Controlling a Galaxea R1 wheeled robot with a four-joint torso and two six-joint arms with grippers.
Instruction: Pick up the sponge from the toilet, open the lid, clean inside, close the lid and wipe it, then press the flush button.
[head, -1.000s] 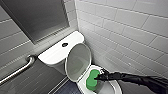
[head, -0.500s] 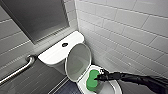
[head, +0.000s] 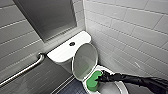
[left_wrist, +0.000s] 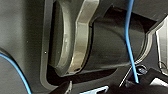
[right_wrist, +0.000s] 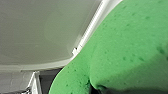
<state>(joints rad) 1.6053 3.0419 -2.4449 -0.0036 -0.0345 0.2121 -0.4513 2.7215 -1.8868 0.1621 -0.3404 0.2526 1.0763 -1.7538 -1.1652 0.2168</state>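
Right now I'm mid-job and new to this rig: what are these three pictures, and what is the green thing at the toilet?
It's a wheeled, two-armed robot. The wide picture comes from a camera high on it, looking down at the toilet, its lid standing open. The black arm from the right ends in the right tool, which holds the green sponge at the bowl. The right wrist picture, from that arm, shows the sponge close up. The left wrist picture shows the robot's own dark parts and a blue cable. The flush button sits on the tank top.

White toilet (head: 62, 52), lid (head: 85, 60) raised, green sponge (head: 93, 80) on its seat
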